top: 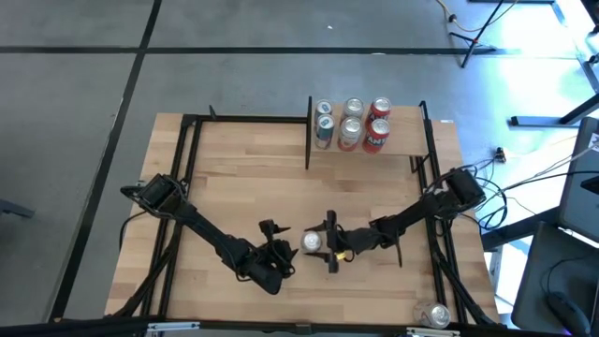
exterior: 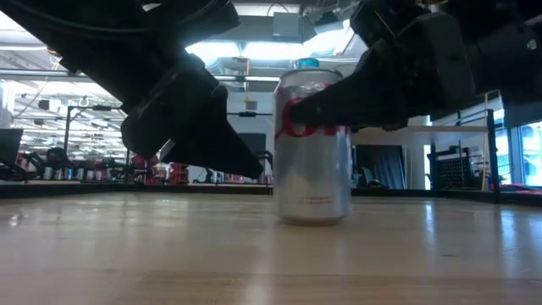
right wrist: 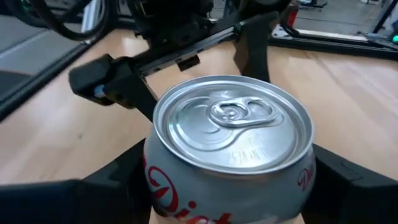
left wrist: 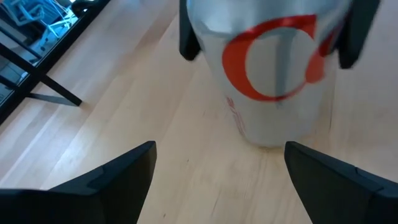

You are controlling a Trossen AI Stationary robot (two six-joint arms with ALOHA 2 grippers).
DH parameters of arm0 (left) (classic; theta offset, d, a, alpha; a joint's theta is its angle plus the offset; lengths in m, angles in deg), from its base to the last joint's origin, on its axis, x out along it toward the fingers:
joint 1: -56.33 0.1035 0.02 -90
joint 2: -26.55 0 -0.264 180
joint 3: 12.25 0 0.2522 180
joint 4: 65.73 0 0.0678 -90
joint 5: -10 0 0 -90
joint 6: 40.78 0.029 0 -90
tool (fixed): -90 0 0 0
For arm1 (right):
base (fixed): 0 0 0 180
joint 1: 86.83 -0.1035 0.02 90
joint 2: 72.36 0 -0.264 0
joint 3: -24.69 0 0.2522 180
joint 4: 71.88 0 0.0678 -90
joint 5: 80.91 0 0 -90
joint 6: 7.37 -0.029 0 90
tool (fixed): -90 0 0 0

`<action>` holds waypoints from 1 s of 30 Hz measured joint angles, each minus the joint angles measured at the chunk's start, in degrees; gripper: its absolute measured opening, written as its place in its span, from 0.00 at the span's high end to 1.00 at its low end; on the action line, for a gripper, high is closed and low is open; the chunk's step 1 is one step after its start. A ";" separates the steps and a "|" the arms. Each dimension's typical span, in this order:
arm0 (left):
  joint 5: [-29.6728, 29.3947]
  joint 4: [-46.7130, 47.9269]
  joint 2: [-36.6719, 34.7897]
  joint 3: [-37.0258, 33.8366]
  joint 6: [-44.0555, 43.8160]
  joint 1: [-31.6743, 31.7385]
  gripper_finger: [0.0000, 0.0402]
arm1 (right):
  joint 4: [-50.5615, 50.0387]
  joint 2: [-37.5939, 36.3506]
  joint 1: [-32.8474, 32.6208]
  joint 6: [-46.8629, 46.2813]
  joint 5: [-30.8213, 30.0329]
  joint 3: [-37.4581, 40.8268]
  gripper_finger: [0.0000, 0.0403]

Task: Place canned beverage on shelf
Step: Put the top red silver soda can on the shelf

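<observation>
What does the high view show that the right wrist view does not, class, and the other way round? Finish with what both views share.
Only the high view shows the shelf at the table's far edge with six cans on it, and another can lying near the table's near right corner. Only the right wrist view shows the silver can's lid and pull tab close up, and red lettering on its side. Both show that can standing on the wooden table, with the right claw around it and the left claw open beside it.
</observation>
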 joint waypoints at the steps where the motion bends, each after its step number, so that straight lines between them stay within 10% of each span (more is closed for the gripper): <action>1: 0.09 0.07 0.00 0.00 -0.04 -0.08 0.13 | -1.26 -0.80 0.01 0.30 -0.18 0.01 0.33; 30: -1.18 0.62 -0.02 0.00 -1.39 -2.12 0.13 | -76.37 -67.71 0.13 -5.68 -23.12 -0.01 0.33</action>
